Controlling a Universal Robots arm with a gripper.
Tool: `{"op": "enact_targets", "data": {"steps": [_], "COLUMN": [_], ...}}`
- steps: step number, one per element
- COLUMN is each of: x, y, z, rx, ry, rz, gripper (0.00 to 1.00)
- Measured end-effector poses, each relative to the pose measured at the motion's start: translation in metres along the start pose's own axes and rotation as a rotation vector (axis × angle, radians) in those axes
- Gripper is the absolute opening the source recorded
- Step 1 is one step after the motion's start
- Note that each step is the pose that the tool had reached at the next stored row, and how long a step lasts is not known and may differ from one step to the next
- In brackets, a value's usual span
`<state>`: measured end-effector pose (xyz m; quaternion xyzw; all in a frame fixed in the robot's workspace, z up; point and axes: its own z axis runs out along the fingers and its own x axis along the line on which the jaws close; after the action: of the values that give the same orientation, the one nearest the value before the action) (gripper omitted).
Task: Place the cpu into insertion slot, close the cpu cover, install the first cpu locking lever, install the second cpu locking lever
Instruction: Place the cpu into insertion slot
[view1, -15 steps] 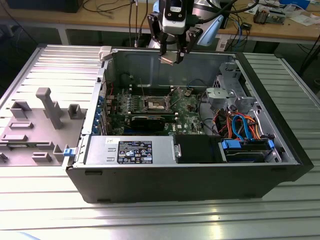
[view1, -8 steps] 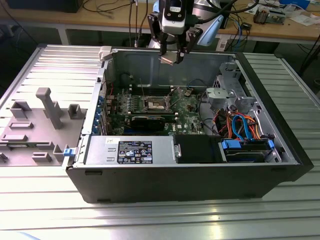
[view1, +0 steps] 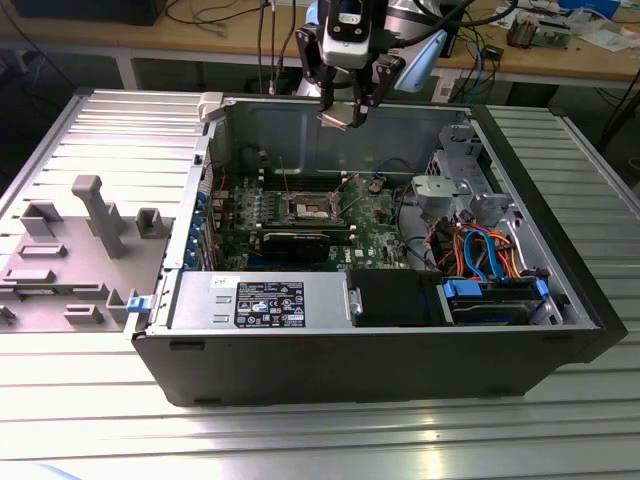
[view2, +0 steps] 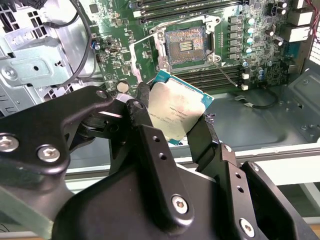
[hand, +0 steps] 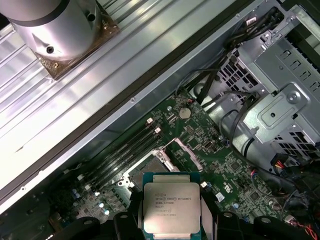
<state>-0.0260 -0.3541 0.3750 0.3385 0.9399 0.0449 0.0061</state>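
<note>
pinching the cpu (view2: 177, 107) by two opposite edges, the gripper (view2: 175, 114) is holding it in the air with its dull metal top facing the second wrist view. the chip is hanging well above the motherboard (view2: 260, 60), not touching it. beyond it the insertion slot (view2: 186, 46) is lying uncovered, its dark centre showing, and the cpu cover (view2: 135, 62) is looking swung up at one side of it. a coin battery (view2: 121, 87) is sitting on the board near the slot. in the exterior view the arm is hovering over the far wall of the open computer case (view1: 300, 375), which is resting on a ribbed metal table (view1: 100, 420).
</note>
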Motion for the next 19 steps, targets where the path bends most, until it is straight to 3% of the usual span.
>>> {"op": "enact_targets", "data": {"steps": [19], "x": [0.0], "y": [0.0], "z": [0.0001], "rx": [-0.0006], "ry": [-0.0032], "rz": [0.036], "gripper": [0.55]}}
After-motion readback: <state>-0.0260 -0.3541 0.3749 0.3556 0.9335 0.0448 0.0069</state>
